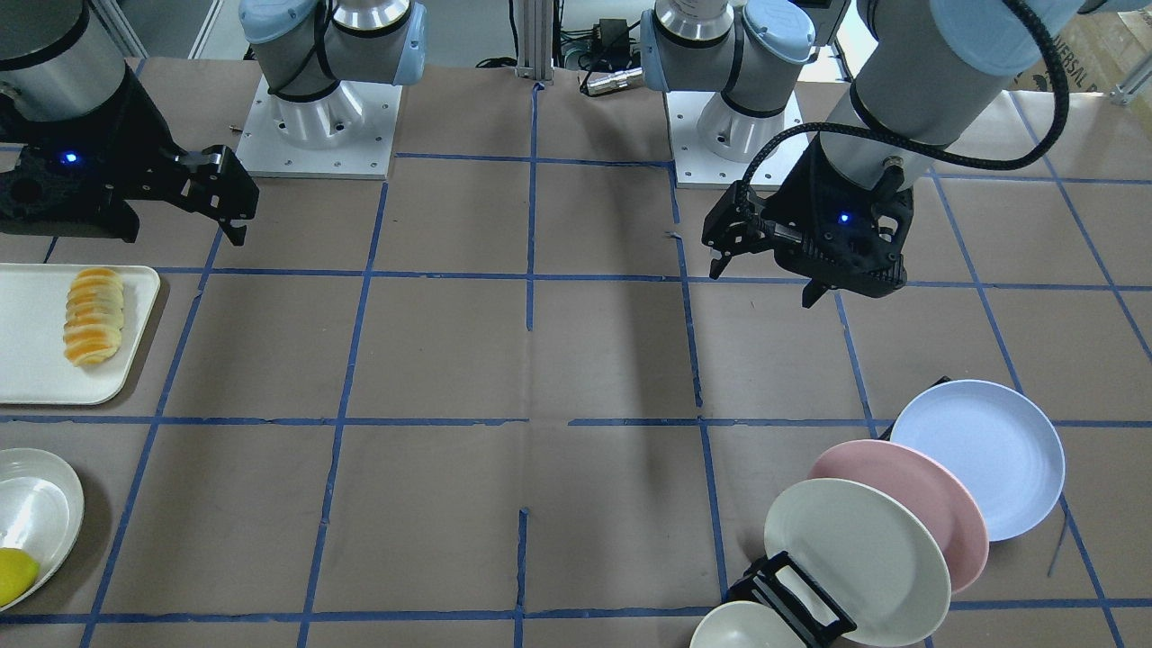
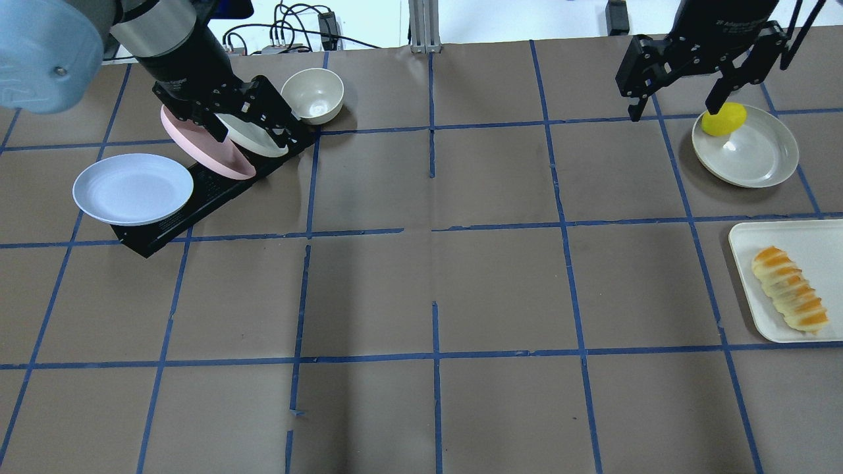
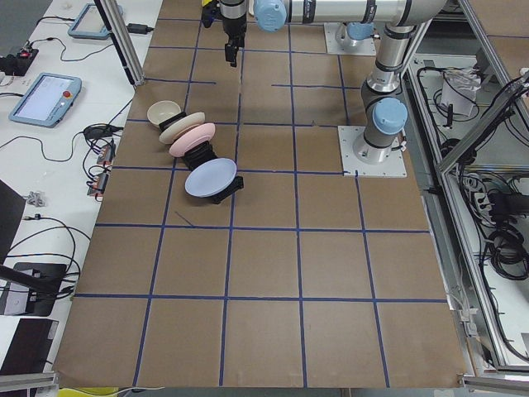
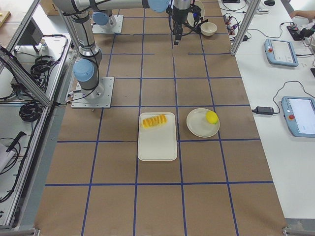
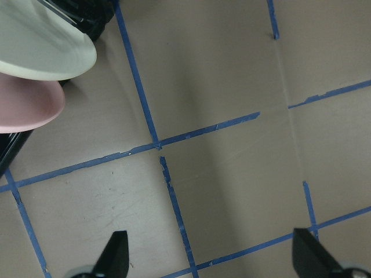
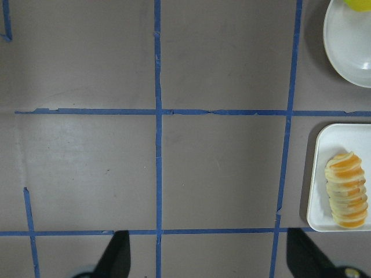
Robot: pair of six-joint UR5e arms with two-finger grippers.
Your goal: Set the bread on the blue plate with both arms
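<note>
The striped bread (image 2: pixel 790 297) lies on a white tray (image 2: pixel 810 237) at the table's right side; it also shows in the front view (image 1: pixel 93 315) and the right wrist view (image 6: pixel 346 190). The blue plate (image 2: pixel 132 189) leans in a black rack (image 2: pixel 164 227) at the left; it also shows in the front view (image 1: pixel 981 454). My left gripper (image 2: pixel 260 135) is open and empty, held above the table near the rack's plates. My right gripper (image 2: pixel 675 112) is open and empty, held high, well away from the bread. Both wrist views show spread fingertips (image 5: pixel 116 255) (image 6: pixel 119 249) over bare table.
The rack also holds a pink plate (image 2: pixel 197 141) and a cream plate (image 2: pixel 253 141). A cream bowl (image 2: pixel 313 95) stands beside it. A lemon (image 2: pixel 723 119) sits on a cream dish (image 2: pixel 751 155) beyond the tray. Blue tape lines grid the brown table.
</note>
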